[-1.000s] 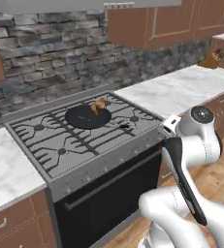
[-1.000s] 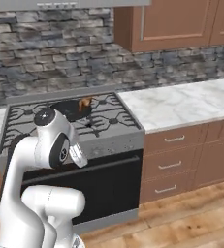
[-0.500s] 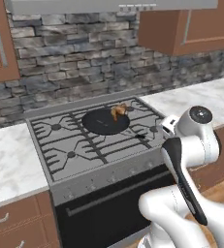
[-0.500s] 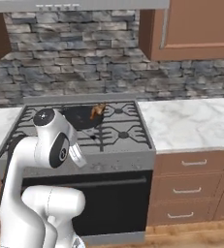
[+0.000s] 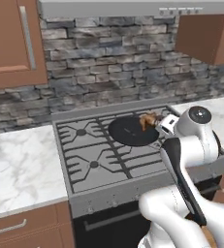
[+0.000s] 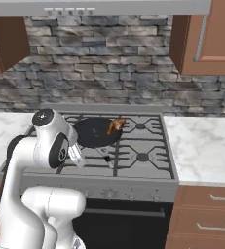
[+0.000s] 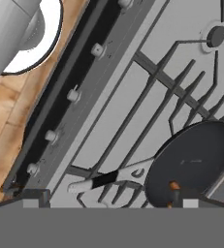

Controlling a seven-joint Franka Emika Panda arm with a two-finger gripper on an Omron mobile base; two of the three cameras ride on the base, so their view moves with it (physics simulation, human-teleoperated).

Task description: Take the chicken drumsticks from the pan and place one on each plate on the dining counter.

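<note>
Nearest, the gripper, jaws wide apart and empty, poised over the front of the stove, just short of the pan's handle with its pale length and dark band. Beyond that, the pan: round, shallow, black, sitting on the dark grates toward the back of the cooktop. At its far rim, the chicken drumsticks, a small lumpy golden-brown cluster, orange where lit, far smaller than the pan; too bunched together to count the pieces. From the hand camera, just an orange speck at the pan's edge. Further back, a grey stone backsplash and brown wall cabinets. Judged on progress: nothing lifted yet, the meat untouched in the pan, so the task barely begun. Left to do: reach in and close on one piece, carry it off to a plate on the dining counter, then come back for a second piece and the other plate.
</note>
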